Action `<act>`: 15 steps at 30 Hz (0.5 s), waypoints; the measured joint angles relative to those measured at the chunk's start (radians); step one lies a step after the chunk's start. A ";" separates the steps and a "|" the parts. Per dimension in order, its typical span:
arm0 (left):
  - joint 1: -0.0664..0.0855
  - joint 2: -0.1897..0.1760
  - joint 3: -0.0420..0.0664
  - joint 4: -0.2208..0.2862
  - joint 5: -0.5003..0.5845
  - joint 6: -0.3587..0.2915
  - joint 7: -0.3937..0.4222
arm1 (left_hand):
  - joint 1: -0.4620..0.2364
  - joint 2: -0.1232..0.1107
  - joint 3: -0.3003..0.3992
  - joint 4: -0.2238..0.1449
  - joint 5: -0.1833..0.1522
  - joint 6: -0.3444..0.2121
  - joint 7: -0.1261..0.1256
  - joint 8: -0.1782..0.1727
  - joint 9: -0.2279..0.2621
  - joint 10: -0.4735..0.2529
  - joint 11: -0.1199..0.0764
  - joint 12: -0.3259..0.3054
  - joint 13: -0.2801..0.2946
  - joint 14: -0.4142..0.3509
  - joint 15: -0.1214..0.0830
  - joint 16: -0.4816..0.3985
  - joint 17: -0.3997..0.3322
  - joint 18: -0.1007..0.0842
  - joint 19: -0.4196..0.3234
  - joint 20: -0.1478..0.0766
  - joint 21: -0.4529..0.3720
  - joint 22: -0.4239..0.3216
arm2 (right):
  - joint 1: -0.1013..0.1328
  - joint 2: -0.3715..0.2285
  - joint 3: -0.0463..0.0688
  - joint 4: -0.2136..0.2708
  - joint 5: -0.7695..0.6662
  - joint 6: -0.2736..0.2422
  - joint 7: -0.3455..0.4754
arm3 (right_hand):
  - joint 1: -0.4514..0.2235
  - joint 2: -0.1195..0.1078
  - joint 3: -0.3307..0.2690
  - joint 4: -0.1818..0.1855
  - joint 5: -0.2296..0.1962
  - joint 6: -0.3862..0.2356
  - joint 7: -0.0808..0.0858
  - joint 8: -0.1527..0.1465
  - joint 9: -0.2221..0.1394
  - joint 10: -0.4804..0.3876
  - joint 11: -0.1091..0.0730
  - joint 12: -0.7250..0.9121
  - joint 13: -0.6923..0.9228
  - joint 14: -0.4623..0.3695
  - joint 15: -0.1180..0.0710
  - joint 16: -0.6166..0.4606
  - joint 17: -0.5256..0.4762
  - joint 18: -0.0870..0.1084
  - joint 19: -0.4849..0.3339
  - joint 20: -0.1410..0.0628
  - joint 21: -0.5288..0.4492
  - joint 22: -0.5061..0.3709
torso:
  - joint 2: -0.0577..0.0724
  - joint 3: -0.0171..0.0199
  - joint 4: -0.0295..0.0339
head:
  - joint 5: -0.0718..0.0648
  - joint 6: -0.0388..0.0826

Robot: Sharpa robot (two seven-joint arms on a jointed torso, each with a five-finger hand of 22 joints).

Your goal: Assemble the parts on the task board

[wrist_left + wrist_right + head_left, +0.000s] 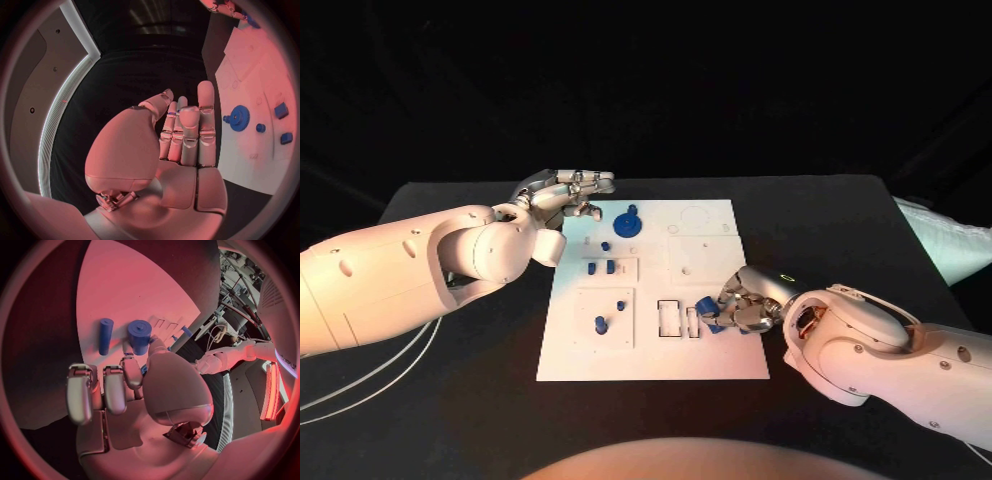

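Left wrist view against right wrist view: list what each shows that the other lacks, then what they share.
Left wrist view alone: the left robot hand with fingers straight and together, holding nothing, off the board's edge, and a blue gear standing on the board beside small blue pieces.

Right wrist view alone: the right robot hand above the board, with a blue cylinder at its fingertips and a slimmer blue peg alongside.

Both: the white task board.

A white rectangular task board [661, 350] lies flat on the black counter. A blue gear [627, 224] sits near its far edge, with small blue pegs [600, 325] standing in its recesses.
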 measured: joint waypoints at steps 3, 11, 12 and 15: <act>0.000 0.000 0.000 0.000 0.000 0.000 -0.001 | 0.000 0.000 0.000 0.000 0.000 0.000 0.000 0.000 0.000 0.000 0.000 0.000 0.000 0.000 0.000 0.000 0.000 0.000 0.000 0.000 0.000 0.000 | -0.002 -0.010 -0.002 0.015 0.018 -0.030 0.001 | 0.003 0.002 -0.005 0.002 0.023 0.002 -0.002 0.004 0.003 -0.003 -0.004 -0.004 0.000 0.003 -0.003 0.000 0.000 0.000 0.000 0.000 0.000 0.000 | 0.000 -0.0007 0.0018 | -0.002 0.002; 0.000 0.000 0.000 0.001 0.000 0.001 -0.001 | 0.000 0.000 0.000 0.000 0.000 0.000 0.000 0.000 0.000 -0.004 -0.004 0.000 0.000 0.000 0.000 0.000 0.000 0.000 0.000 0.000 0.000 0.000 | 0.002 -0.016 0.002 0.046 0.101 -0.105 0.012 | 0.003 0.002 -0.013 -0.004 0.039 0.002 -0.002 0.004 0.009 -0.003 -0.004 -0.004 0.004 0.003 -0.003 0.004 0.000 0.000 0.000 0.000 0.000 0.000 | 0.001 -0.0020 0.0063 | -0.005 0.006; 0.000 0.000 0.000 0.001 0.000 0.001 -0.001 | 0.000 0.000 0.000 0.000 0.000 0.000 0.000 0.000 0.000 -0.004 -0.004 0.000 0.000 0.000 0.000 0.000 0.000 0.000 0.000 0.000 0.000 0.000 | 0.002 -0.016 0.002 0.047 0.110 -0.109 0.014 | 0.003 0.002 -0.013 -0.004 0.039 0.002 -0.002 0.004 0.009 -0.003 -0.004 -0.004 0.004 0.003 -0.003 0.004 0.000 0.000 0.000 0.000 0.000 0.000 | 0.001 -0.0023 0.0071 | -0.005 0.006; 0.000 0.000 0.000 0.001 0.000 0.001 -0.002 | 0.000 0.000 0.000 0.000 0.000 0.000 0.000 0.000 0.000 -0.004 -0.004 0.000 0.000 0.000 0.000 0.000 0.000 0.000 0.000 0.000 0.000 0.000 | 0.002 -0.012 0.003 0.049 0.136 -0.121 0.017 | 0.003 0.002 -0.013 -0.004 0.042 0.002 -0.002 0.005 0.009 -0.003 -0.004 -0.004 0.004 0.003 -0.003 0.004 0.000 0.000 0.003 -0.003 0.000 0.000 | 0.001 -0.0029 0.0092 | -0.006 0.007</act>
